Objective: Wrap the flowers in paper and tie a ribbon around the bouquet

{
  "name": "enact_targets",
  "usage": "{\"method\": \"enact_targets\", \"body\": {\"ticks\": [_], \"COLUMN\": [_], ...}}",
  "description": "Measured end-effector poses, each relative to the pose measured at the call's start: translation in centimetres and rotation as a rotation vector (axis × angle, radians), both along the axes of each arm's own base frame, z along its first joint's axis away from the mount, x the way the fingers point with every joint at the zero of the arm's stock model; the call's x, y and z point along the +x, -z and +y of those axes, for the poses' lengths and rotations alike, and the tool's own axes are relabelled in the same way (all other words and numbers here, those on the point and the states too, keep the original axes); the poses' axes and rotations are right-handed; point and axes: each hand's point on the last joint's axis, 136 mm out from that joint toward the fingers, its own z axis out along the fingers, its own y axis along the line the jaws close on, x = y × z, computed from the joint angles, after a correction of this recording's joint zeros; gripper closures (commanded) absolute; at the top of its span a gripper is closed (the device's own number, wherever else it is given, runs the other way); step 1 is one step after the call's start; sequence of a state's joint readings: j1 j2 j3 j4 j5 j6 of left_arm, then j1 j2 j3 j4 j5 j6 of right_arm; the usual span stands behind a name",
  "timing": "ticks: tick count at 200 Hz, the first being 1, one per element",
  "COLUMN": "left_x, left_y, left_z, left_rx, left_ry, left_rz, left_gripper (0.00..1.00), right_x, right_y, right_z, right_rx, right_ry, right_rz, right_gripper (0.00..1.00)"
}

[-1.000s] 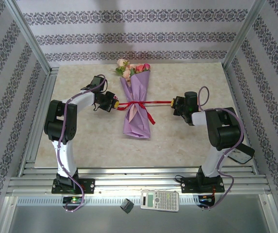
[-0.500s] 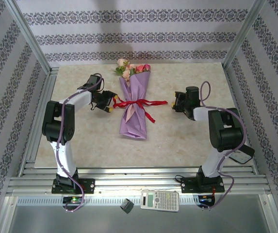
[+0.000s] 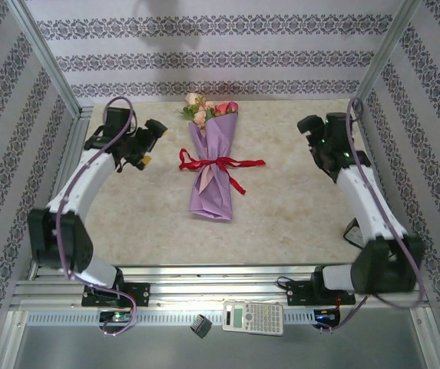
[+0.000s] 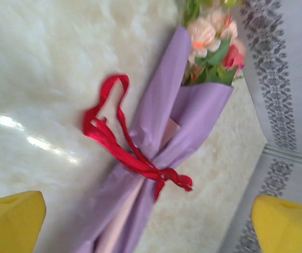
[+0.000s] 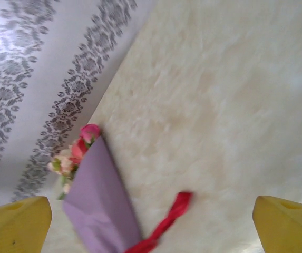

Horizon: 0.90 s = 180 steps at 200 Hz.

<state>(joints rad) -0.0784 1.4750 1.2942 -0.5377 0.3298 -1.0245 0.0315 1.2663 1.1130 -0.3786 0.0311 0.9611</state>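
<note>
Quick rundown of where you're at: the bouquet (image 3: 212, 181) is lying flat on the table (image 3: 296, 223), roughly in the middle between your two arms. The flowers (image 3: 208, 109) point at the back wall and the bottom of the paper (image 3: 210, 201) points back toward the bases. The ribbon (image 3: 221, 163) is tied round the paper about halfway along. It has a loop sticking out on the left side, one tail running out to the right across the table, and another tail hanging down over the paper.

Your left gripper (image 3: 150, 143) is wide open and holding nothing. It sits left of the bouquet, well apart from it, up near the back-left corner. In its wrist cam you can see both yellow pads (image 4: 11, 221) way out at the bottom corners, with the wrapped bouquet and the red knot between them further off.

Your right gripper (image 3: 309, 129) is also wide open and empty. It's off near the back-right corner, well clear of the ribbon tail. Its yellow pads (image 5: 13, 224) sit at the bottom corners of its wrist cam too, with the blooms, the paper and the end of the ribbon below it.

There's also a calculator (image 3: 253, 317) on the rail in front of the bases
</note>
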Motion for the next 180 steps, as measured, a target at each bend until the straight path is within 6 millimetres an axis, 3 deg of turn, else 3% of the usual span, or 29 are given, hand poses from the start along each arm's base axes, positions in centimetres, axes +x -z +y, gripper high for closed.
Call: {"method": "enact_targets", "body": {"ticks": [15,30,51,67,77,98,136,157,180], "left_x": [-2.5,-5.4,-8.5,-10.1,-10.5,-9.5,-5.2,-4.1,-3.3], "left_y": [-1.1,-1.1,2.0,6.6,9.3,12.7,15.4,16.4,15.7], "left_z": [2.7,5.5,8.6,10.1,10.7,11.4,12.4,13.1,13.2], "left_rx": [0.144,0.304,0.552,0.716,0.791,0.88,0.942,0.956,0.973], "left_ry": [-0.06,-0.128,-0.109,-0.037,0.019,0.105,0.116,0.11,0.094], "left_rz": [-0.031,-0.035,-0.044,0.015,0.056,0.084,-0.015,-0.073,-0.2], "left_gripper": [0.0,0.0,0.0,0.0,0.0,0.0,0.0,0.0,0.0], "right_x": [-3.4,-6.1,-8.2,-9.2,-9.3,-7.1,-2.4,-1.6,-1.8], "right_y": [-1.2,0.1,6.6,12.4,14.2,14.7,14.1,14.8,15.1], "right_z": [-1.2,-2.0,-1.7,-0.5,-0.2,0.2,-0.6,-0.9,-0.6], "right_rx": [-0.174,-0.329,-0.534,-0.637,-0.677,-0.737,-0.764,-0.762,-0.775], "right_ry": [-0.01,-0.042,-0.15,-0.289,-0.347,-0.407,-0.382,-0.396,-0.433], "right_rz": [-0.044,-0.075,-0.018,0.09,0.146,0.157,0.046,-0.009,-0.078], "right_gripper": [0.02,0.02,0.02,0.02,0.02,0.02,0.02,0.02,0.02]}}
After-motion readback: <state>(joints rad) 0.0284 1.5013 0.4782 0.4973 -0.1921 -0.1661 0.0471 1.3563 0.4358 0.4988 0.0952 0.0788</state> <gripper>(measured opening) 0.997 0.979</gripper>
